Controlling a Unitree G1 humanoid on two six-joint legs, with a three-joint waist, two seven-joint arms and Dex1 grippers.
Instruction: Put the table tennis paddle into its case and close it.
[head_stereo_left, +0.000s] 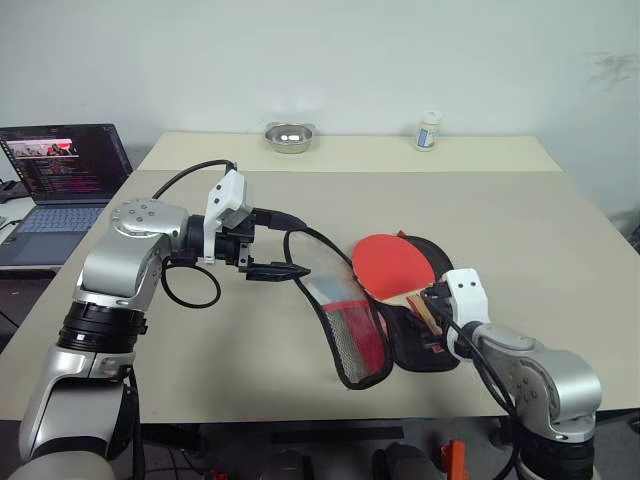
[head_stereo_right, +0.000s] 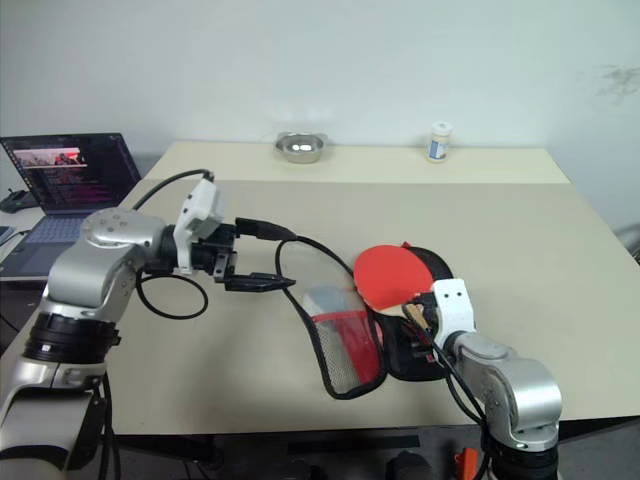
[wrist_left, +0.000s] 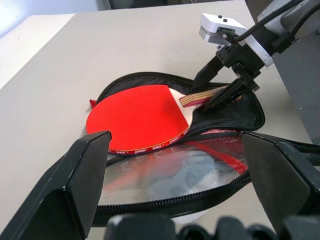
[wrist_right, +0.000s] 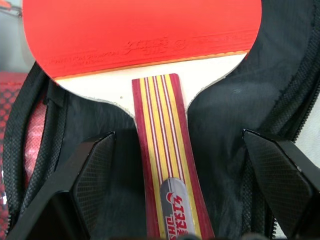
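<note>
Now the table tennis paddle (wrist_left: 137, 117) lies in the open case (wrist_left: 235, 115) near the table's (head_stereo_left: 520, 220) front edge; right gripper (wrist_right: 175, 160) spread wide astride its handle, left gripper (wrist_left: 175, 165) wide, empty.

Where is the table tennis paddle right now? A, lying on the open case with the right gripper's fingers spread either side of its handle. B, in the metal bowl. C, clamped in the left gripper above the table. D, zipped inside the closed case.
A: the table tennis paddle lies on the black lining of the open case, and the right gripper stands open around the handle without clamping it.
</note>
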